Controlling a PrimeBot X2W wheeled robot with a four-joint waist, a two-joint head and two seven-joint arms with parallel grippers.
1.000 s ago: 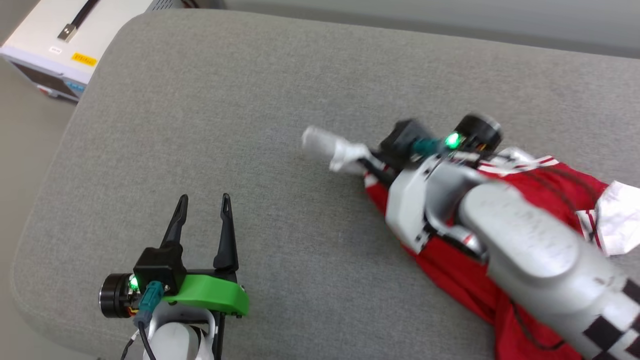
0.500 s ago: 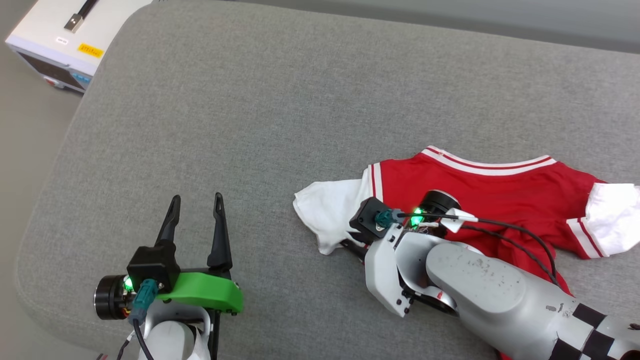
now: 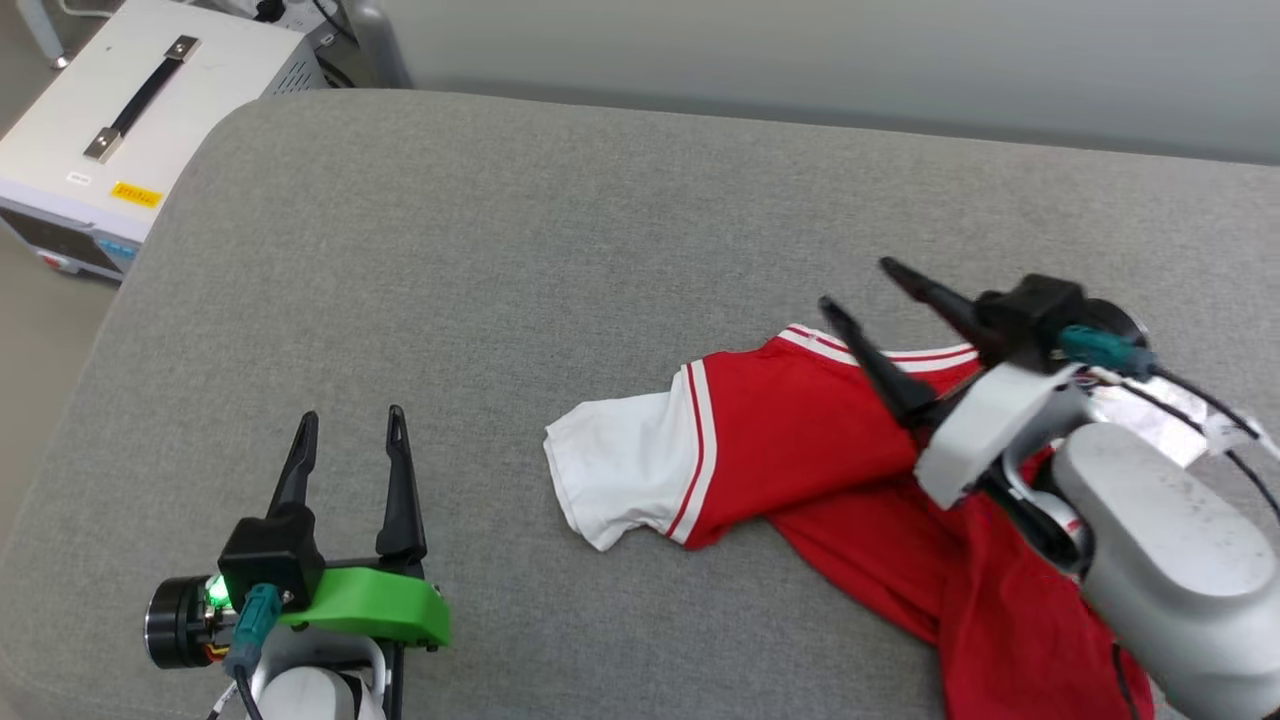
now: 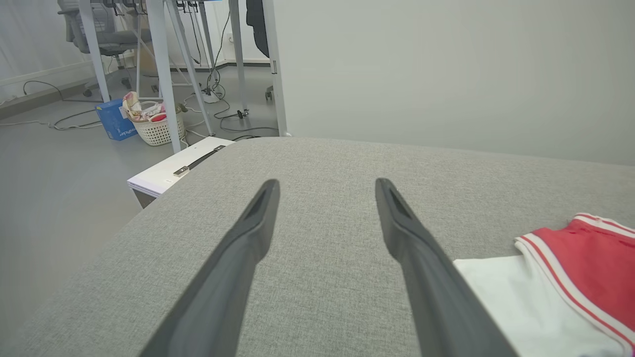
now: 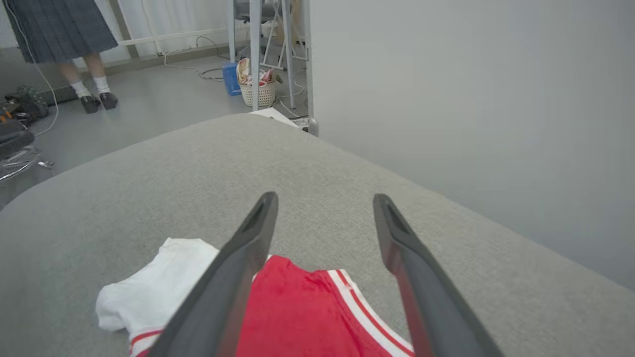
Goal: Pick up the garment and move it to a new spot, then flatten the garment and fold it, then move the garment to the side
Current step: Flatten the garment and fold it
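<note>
The red short-sleeved T-shirt with white sleeves and striped trim (image 3: 800, 440) lies loosely rumpled on the right half of the grey fabric-covered table (image 3: 480, 250). It is not spread flat. One white sleeve (image 3: 620, 470) points toward the table's middle, and the red body trails off toward the near right edge, under the right forearm. The striped collar edge (image 3: 830, 345) faces the far side. The right claw (image 3: 855, 283) hangs over the collar area with its two dark fingers spread apart and nothing between them. Whether the lower finger brushes the cloth cannot be told. The left claw (image 3: 352, 414) sits over bare table at the near left, well apart from the shirt, with its fingers likewise parted and empty. A white metal case with a black carry handle (image 3: 130, 130) stands on the floor just beside the table's far left corner. Beyond it, the left wrist view shows a white woven basket of cloth (image 4: 156, 126) beside a blue box (image 4: 114, 119), at the foot of a grey metal frame. In the right wrist view a person in a dark pleated skirt, white socks and dark shoes (image 5: 92, 84) stands on the floor.
</note>
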